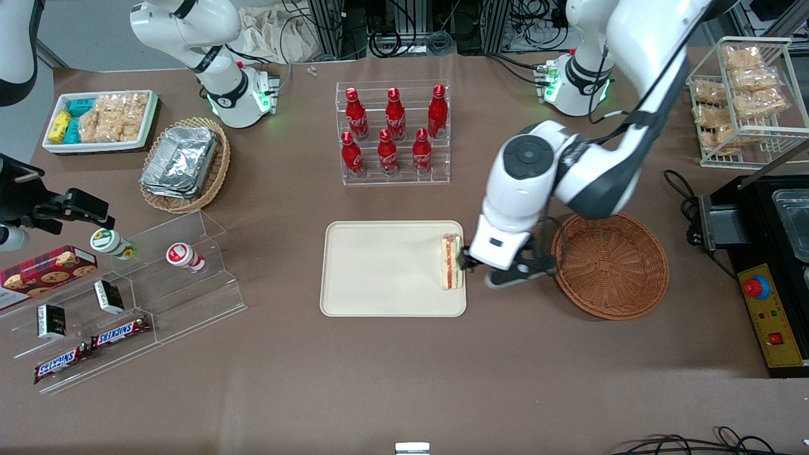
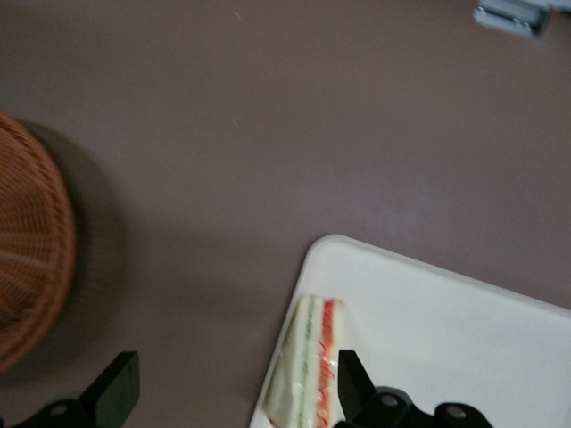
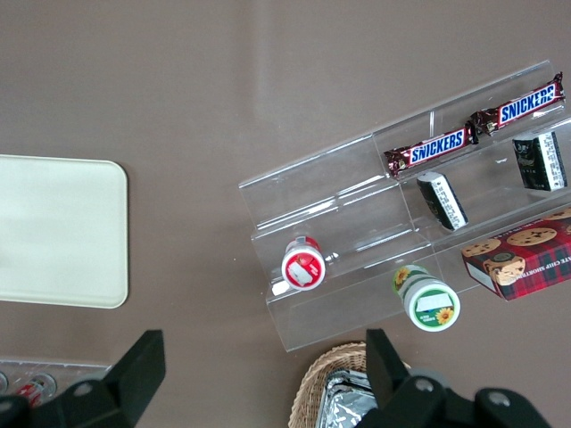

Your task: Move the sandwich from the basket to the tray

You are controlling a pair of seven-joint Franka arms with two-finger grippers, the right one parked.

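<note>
The sandwich (image 1: 450, 261) (image 2: 312, 370), a wrapped wedge with red and green stripes, lies on the cream tray (image 1: 379, 272) (image 2: 464, 339), right at the rim that faces the working arm's end of the table. My left gripper (image 1: 479, 268) (image 2: 234, 392) hovers well above that rim, open, its fingers wide apart. In the wrist view one fingertip (image 2: 351, 382) shows close beside the sandwich's red edge; the other (image 2: 116, 392) is over bare table. The round reddish-brown basket (image 1: 610, 265) (image 2: 27, 267) stands beside the tray, toward the working arm's end, with nothing showing in it.
A clear rack of red cola bottles (image 1: 395, 133) stands farther from the front camera than the tray. Toward the parked arm's end are a tan basket of foil containers (image 1: 184, 165), a white snack bin (image 1: 101, 120) and an acrylic snack stand (image 1: 126, 297). A black box with a red button (image 1: 758, 287) sits past the round basket.
</note>
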